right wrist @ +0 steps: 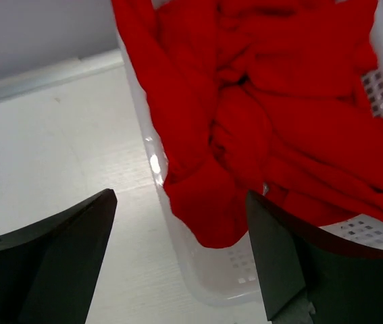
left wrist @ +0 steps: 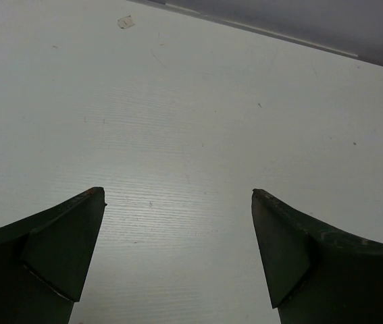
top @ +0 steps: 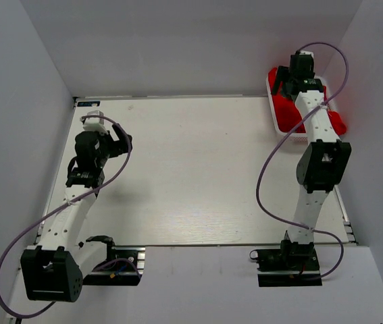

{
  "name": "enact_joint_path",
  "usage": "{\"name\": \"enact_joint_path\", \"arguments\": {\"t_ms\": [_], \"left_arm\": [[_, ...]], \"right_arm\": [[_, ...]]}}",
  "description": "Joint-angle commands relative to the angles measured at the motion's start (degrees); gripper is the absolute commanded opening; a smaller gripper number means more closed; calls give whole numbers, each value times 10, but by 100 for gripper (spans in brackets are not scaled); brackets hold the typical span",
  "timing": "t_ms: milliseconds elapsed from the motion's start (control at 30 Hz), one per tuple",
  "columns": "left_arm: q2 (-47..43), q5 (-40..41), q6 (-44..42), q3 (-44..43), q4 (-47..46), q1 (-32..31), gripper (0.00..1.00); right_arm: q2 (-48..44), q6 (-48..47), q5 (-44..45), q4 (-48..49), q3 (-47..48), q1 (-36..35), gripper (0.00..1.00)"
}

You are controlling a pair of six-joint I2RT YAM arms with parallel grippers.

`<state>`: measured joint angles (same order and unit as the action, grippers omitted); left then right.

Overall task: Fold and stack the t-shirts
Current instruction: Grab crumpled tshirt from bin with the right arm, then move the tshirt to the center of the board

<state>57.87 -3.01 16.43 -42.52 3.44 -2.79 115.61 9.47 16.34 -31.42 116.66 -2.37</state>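
Several bright red t-shirts (right wrist: 265,101) lie crumpled together in a white lattice basket (right wrist: 225,270), and one fold hangs over its left rim. My right gripper (right wrist: 180,196) hovers open just above that fold, one finger out over the table and the other over the basket, touching nothing. From above, the t-shirts (top: 287,111) and basket (top: 273,108) sit at the far right corner, partly hidden under the right gripper (top: 284,82). At the table's left side my left gripper (top: 120,140) is open, and in its wrist view the left gripper (left wrist: 177,192) has only bare table between its fingers.
The white table (top: 191,169) is walled by grey panels at the back and both sides. A small scrap or mark (left wrist: 125,22) lies near the far edge. Purple cables (top: 272,169) loop beside each arm.
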Motion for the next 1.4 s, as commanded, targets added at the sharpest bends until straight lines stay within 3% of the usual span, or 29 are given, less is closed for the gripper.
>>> {"name": "enact_joint_path", "arguments": {"t_ms": [0,133,200,333,600,800,1067,1167,1367], "left_arm": [[16,-15,-3,-31,1,2,100],[40,-15,-3,-31,1,2,100],[49,-15,-3,-31,1,2,100],[55,-15,-8,-36,6,2,100],[37,-31,-8,-41,-1,2,100],[13,-46,-8,-41,-1,2,100],[-12,-83,-3,-41,-1,2,100],[-12,-103,4,-41,-1,2,100],[-23,-145,28,-36,-1,2,100]], "right_arm": [[54,-9,-27,-80,45,15,81],[95,3,-53,-68,58,39,73],[112,13,-66,-66,58,43,62],[108,31,-97,-56,52,56,0],[-5,18,-106,24,68,69,0],[-142,-9,-113,153,25,68,0],[-178,-17,-291,217,110,62,0],[-187,14,-373,289,114,61,0],[-183,163,-537,422,153,43,0]]}}
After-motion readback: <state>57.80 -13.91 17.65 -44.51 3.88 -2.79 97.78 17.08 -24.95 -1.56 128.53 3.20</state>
